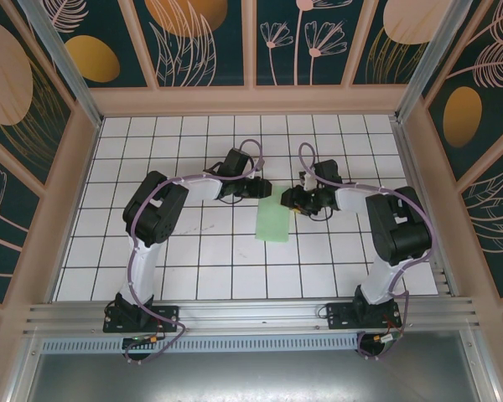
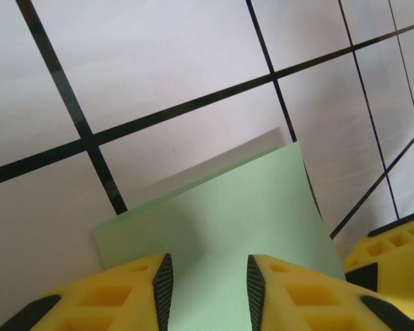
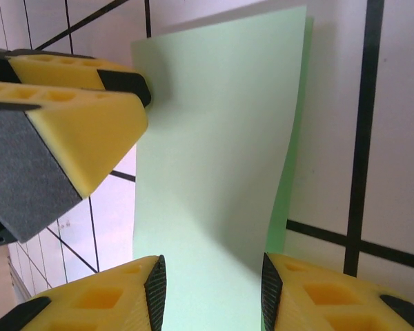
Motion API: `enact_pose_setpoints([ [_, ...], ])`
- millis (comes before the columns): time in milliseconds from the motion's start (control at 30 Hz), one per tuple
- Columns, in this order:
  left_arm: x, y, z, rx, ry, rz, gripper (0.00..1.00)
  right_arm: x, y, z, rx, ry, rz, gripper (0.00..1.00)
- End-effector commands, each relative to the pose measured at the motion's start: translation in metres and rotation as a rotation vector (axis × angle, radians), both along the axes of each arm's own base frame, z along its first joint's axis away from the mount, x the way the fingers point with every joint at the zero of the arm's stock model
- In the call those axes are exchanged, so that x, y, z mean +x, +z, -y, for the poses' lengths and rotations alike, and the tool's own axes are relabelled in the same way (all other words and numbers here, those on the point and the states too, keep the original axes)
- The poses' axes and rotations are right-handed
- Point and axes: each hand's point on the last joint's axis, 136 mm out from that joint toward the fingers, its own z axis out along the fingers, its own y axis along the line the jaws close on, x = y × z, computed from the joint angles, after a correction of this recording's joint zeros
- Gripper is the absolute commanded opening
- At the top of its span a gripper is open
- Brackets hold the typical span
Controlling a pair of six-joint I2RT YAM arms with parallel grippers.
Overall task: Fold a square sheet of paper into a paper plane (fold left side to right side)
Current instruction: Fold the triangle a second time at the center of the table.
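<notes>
Yellow with black gripping faces, the left pincer (image 2: 208, 293) stands with its jaws apart. Nothing is clamped between them, and plain green paper shows through the gap. The right pincer (image 3: 210, 293) is likewise parted over the same green surface. Whether either one's tips press on the paper cannot be told. From above, both pincers crowd the far end of the sheet of paper (image 1: 275, 220), the left one over its far-left corner and the right one at its far-right corner. They are close enough that each wrist camera sees the other's yellow fingers (image 3: 90, 117). The sheet lies on the white gridded desk (image 1: 193, 251), about midway between the two arms. It looks doubled over into a narrow strip, since a second layer peeks out along one long edge in the right wrist view. The upper layer seems to bow up a little instead of lying flat. Its long axis runs far to near with a slight lean, so the whole length stretches away from the pincers toward the near side. Neither arm is clearly closer, and each seems to overlap a corner. No brand, label or writing can be read on the paper, pincers or desk.
</notes>
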Motion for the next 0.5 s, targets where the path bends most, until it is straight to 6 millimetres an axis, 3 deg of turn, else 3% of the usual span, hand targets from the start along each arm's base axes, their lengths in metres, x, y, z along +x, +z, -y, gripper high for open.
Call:
enact_pose_setpoints([
  [0,-0.007,-0.001,0.002,-0.008,-0.031,-0.005,0.39,0.005,0.019,-0.004,0.055,0.003,0.050,0.43],
  [167,0.001,0.026,0.003,-0.025,-0.031,0.072,0.42,0.006,0.017,-0.006,0.066,-0.018,0.015,0.33],
  [333,0.012,0.085,-0.009,-0.028,0.021,0.258,0.50,0.009,0.020,-0.004,0.050,-0.033,0.004,0.21],
  [467,0.001,0.138,-0.035,-0.004,0.069,0.436,0.55,0.012,0.030,-0.005,0.059,-0.039,0.001,0.19],
])
